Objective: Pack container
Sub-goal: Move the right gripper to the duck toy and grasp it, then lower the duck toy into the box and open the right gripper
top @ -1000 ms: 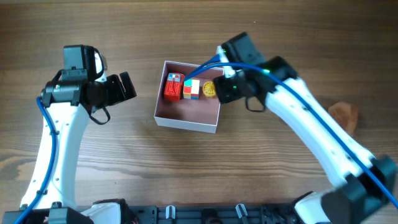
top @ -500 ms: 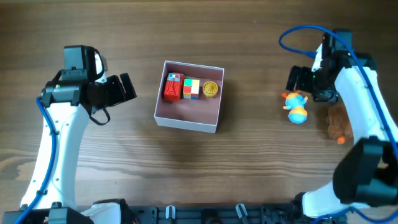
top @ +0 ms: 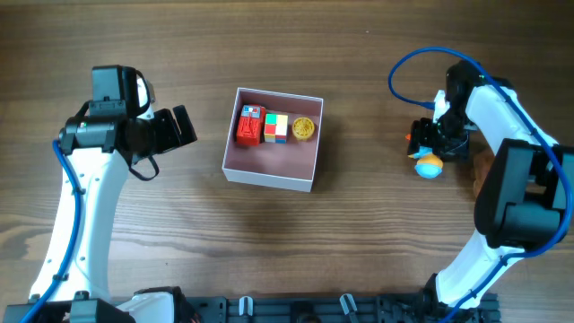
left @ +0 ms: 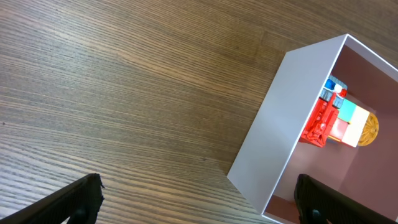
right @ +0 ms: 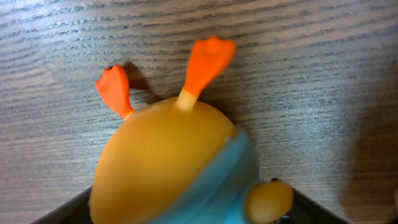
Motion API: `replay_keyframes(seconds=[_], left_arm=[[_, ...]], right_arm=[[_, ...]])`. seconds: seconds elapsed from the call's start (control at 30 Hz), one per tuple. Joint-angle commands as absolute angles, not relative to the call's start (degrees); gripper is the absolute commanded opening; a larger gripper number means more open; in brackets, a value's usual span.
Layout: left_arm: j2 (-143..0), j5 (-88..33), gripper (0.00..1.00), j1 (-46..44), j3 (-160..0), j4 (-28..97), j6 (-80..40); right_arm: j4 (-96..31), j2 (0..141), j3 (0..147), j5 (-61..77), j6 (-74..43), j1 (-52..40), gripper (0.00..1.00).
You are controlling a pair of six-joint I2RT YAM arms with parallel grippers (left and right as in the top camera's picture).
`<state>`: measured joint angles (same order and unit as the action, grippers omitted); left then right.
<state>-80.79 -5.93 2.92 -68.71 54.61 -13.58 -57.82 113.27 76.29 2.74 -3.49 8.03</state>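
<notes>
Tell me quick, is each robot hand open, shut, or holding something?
Left hand: open, holding nothing.
Right hand: open, with one finger on each side of the yellow and blue toy, not gripping it yet.

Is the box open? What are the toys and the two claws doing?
Container: open-topped, three toys inside along the far wall.
Bird toy: on the table, outside the container.
Left gripper: open, empty.
Right gripper: open, straddling the bird toy.

Wooden table, yellow-and-blue toy (orange feet) lying on it
</notes>
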Motion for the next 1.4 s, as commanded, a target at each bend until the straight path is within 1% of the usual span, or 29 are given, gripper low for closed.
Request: replay_keyframes(seconds=[0.0, 0.03, 0.1, 0.13, 0.2, 0.23, 0.3, 0.37, 0.47, 0.53, 0.63, 0.67, 0.77, 0.87, 1.0, 1.1, 1.23, 1.27, 1.33, 1.37], left_arm=[[-80.8, -6.6, 1.00, 3.1, -68.4, 54.7, -12.2], [-80.8, -6.6, 1.00, 3.1, -68.4, 54.7, -12.2], [-80.8, -6.6, 1.00, 3.1, -68.4, 54.7, -12.2], [-80.8, -6.6, 1.00, 3.1, -68.4, 54.7, -12.2], [-80.8, -6.6, 1.00, 3.1, -68.4, 54.7, -12.2], [-80.8, -6.6, 1.00, 3.1, -68.4, 54.7, -12.2], [-80.8, -6.6, 1.00, 3.1, -68.4, 54.6, -12.2], [-80.8, -6.6, 1.00, 3.1, -68.4, 54.6, -12.2], [-80.8, -6.6, 1.00, 3.1, -68.4, 54.7, -12.2], [-80.8, -6.6, 1.00, 3.1, -68.4, 54.7, -12.2], [-80.8, -6.6, 1.00, 3.1, -68.4, 54.7, -12.2], [-80.8, -6.6, 1.00, 3.1, -68.4, 54.7, -12.2], [-80.8, -6.6, 1.00, 3.1, -68.4, 54.7, -12.3], [-80.8, -6.6, 1.00, 3.1, -68.4, 54.7, -12.3], [-80.8, -6.6, 1.00, 3.1, -68.4, 55.0, -12.3], [-80.8, -6.6, 1.00, 3.1, -68.4, 55.3, -12.2], [-80.8, -6.6, 1.00, 3.1, -68.4, 55.3, -12.2], [-80.8, -6.6, 1.00, 3.1, -68.4, 55.3, -12.2], [-80.8, -6.6, 1.00, 3.1, -68.4, 55.3, -12.2], [-80.8, -6.6, 1.00, 3.1, -68.4, 55.3, -12.2]], right_arm=[[-58.1, 113.7, 76.1, 3.5, -3.1, 8.1, 0.48], [-58.1, 113.7, 76.1, 3.5, -3.1, 8.1, 0.43], [-58.3, 113.7, 76.1, 3.5, -3.1, 8.1, 0.26], [-58.5, 113.7, 76.1, 3.5, -3.1, 8.1, 0.21], [-58.7, 113.7, 76.1, 3.8, -3.1, 8.0, 0.06], [-58.8, 113.6, 76.1, 4.8, -3.2, 7.8, 0.04], [-59.1, 112.6, 76.1, 6.3, -4.1, 6.7, 0.04], [-59.2, 108.5, 76.1, 6.3, -4.7, 3.5, 0.04], [-58.4, 99.2, 78.3, 6.2, -5.3, -4.0, 0.04], [-56.5, 92.7, 80.7, 5.8, -8.3, -10.2, 0.04], [-49.4, 85.5, 82.3, 5.0, -21.3, -20.0, 0.04], [-46.6, 84.7, 82.3, 5.0, -27.3, -22.9, 0.04], [-42.9, 86.2, 82.3, 2.7, -40.1, -29.0, 0.04], [-42.9, 90.7, 82.2, -1.0, -45.2, -32.1, 0.04], [-42.9, 100.2, 82.2, -1.1, -52.9, -32.4, 0.04], [-39.2, 105.6, 82.2, -1.5, -52.5, -32.4, 0.04], [-37.7, 107.4, 82.2, -1.5, -52.4, -32.1, 0.04], [-37.5, 107.4, 82.2, -1.5, -51.4, -31.8, 0.06], [-37.2, 107.4, 82.2, -1.5, -50.9, -31.8, 0.36], [-37.3, 107.4, 82.2, -1.5, -50.9, -31.7, 0.48]])
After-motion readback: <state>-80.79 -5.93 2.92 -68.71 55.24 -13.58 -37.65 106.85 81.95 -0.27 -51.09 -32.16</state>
